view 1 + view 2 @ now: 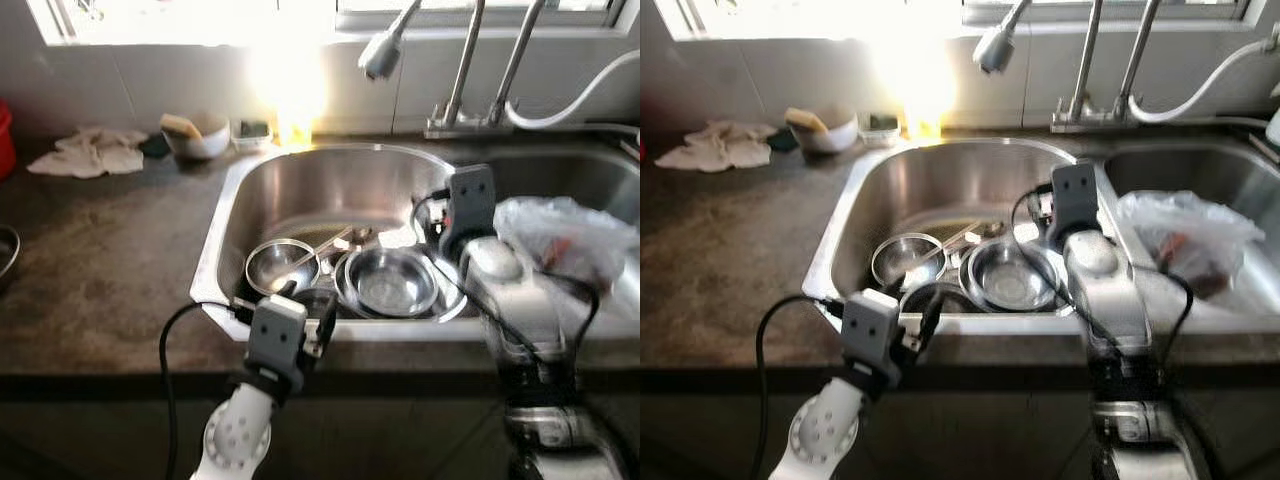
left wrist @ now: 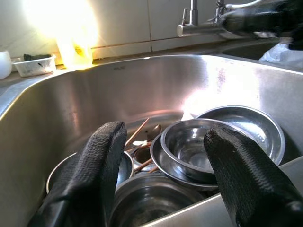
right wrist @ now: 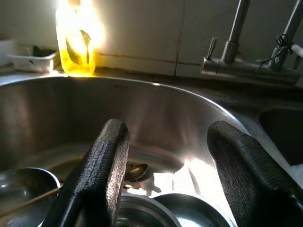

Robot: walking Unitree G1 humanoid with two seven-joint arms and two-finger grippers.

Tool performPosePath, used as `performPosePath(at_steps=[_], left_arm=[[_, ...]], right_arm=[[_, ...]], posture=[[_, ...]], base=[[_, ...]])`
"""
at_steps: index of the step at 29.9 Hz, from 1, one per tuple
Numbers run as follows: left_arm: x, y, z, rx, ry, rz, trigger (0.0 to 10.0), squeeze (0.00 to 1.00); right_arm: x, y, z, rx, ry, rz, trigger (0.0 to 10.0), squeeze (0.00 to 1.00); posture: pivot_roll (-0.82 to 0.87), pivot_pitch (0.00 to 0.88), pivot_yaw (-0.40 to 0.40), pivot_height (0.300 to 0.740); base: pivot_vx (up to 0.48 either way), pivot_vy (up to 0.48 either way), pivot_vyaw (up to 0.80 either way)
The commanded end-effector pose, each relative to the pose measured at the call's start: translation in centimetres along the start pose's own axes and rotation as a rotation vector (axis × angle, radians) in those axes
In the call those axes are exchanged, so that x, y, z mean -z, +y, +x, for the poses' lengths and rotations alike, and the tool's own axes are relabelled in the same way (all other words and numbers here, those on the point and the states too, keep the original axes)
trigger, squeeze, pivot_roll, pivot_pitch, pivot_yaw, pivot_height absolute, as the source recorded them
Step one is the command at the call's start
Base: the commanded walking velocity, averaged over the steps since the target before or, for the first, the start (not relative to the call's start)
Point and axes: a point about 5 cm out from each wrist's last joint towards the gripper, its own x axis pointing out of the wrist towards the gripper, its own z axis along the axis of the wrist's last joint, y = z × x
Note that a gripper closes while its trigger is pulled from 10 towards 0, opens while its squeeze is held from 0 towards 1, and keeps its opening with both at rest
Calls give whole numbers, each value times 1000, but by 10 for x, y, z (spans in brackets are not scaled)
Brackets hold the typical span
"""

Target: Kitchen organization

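Both hands, left hand [image 1: 318, 322] low centre and right hand [image 3: 163, 156] above, hang spread and empty over steel bowls [image 1: 390, 281] in the sink [image 1: 225, 215], poised to clear them.

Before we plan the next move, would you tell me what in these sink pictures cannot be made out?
- Yellow bottle behind the sink: glare washes out its label, both wrist views.
- Plastic bag in the right basin: contents blurred, both eye views.
- Lowest bowl: left gripper, open, covers its sides; the frame edge cuts it.
- Red thing: cut by the left eye view's edge.
- Right gripper, open: its fingers hide the dishes beneath.
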Motion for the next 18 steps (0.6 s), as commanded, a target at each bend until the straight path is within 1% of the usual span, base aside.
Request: performPosePath(at_steps=[1,4,7,8,9,10,13,14,15,16,17,18], left_arm=[[4,0,0,-4,20,-10,10000,0],[4,0,0,-4,22,-13,10000,0],[4,0,0,-2,24,-21,10000,0],[1,2,1,-21,26,-70,10000,0],[1,3,1,-32,28,-91,10000,0],[-2,4,1,-33,20,-91,10000,0],[-4,4,1,-17,10,-71,10000,0],[-5,4,0,-11,3,-76,10000,0],[-5,4,0,-11,3,-76,10000,0],[-6,4,-2,-1,-3,-84,10000,0],[-7,3,-3,6,-2,-85,10000,0],[-6,2,-4,13,0,-90,10000,0]], right_arm=[[-5,4,-14,8,-53,14,10000,0],[0,9,-27,7,-69,32,10000,0],[2,15,-40,-9,-89,8,10000,0],[3,18,-51,-19,-104,14,10000,0],[3,19,-54,-17,-104,24,10000,0],[4,20,-62,-23,-112,29,10000,0],[4,22,-70,-35,-117,17,10000,0],[7,22,-76,-41,-110,15,10000,0],[7,22,-76,-41,-110,15,10000,0],[11,24,-85,-48,-95,23,10000,0],[12,24,-89,-46,-86,38,10000,0],[11,25,-89,-40,-89,44,10000,0]], posture=[[5,66,-20,740],[5,65,-18,740],[6,62,-15,740],[8,61,-12,740],[8,61,-12,740],[13,59,-11,740],[13,58,-9,740],[11,57,-6,740],[11,57,-6,740],[5,57,0,740],[4,56,2,740],[0,56,5,740]], base=[[0,0,0],[0,0,0],[0,0,0],[0,0,0],[0,0,0],[0,0,0],[0,0,0],[0,0,0],[0,0,0],[0,0,0],[0,0,0],[0,0,800]])
